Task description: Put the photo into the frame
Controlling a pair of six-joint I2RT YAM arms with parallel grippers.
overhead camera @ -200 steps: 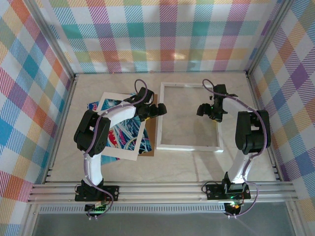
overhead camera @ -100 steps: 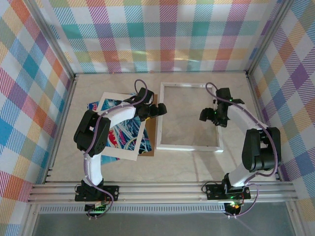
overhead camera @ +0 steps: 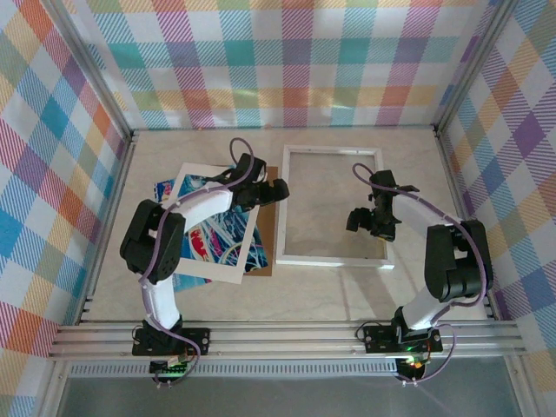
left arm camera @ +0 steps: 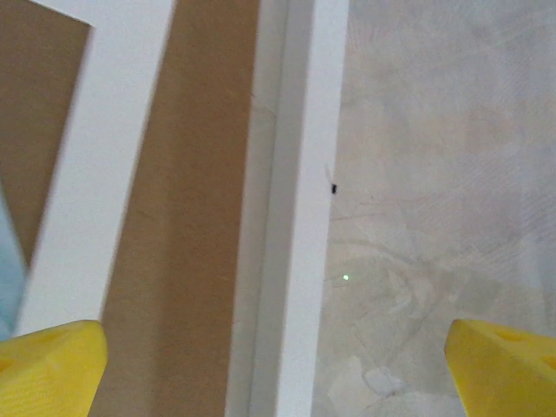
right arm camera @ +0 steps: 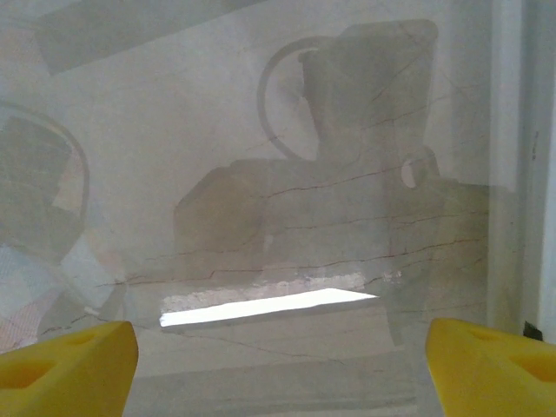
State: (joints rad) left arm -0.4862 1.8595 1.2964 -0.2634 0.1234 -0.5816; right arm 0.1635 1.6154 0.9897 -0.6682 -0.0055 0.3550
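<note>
Photo [overhead camera: 211,241]: left half of the top view, flat on the table [overhead camera: 330,300] under a cream mat [overhead camera: 213,278]. Its swirls show through the mat's opening and one corner pokes out at upper left. Neither gripper has it, and it is not yet in the frame.
Mat risk: the mat covers parts of the print's edges, so a pinch there would likely take the mat, or both sheets together.
Thin-sheet risk: the print lies flush, so fingers may skid off it or crease it.
Backing board [overhead camera: 267,239]: a brown strip between the mat and the frame, partly beneath the mat. It could get dragged along if the mat shifts.
Left gripper [overhead camera: 276,192]: jaws spread fully and holding nothing. The wrist view shows it hanging over the board and the frame's left rail, not over the print.
Frame [overhead camera: 330,260]: centre-right of the top view, with a white border and a clear pane showing the table through it. It is just beside the board.
Right gripper [overhead camera: 354,219]: jaws wide apart and empty, hanging low over the pane near the right rail.
Blocking risk: the right arm sits over the spot where the print must land. It may press on the pane, nudge the frame or meet the left arm.
</note>
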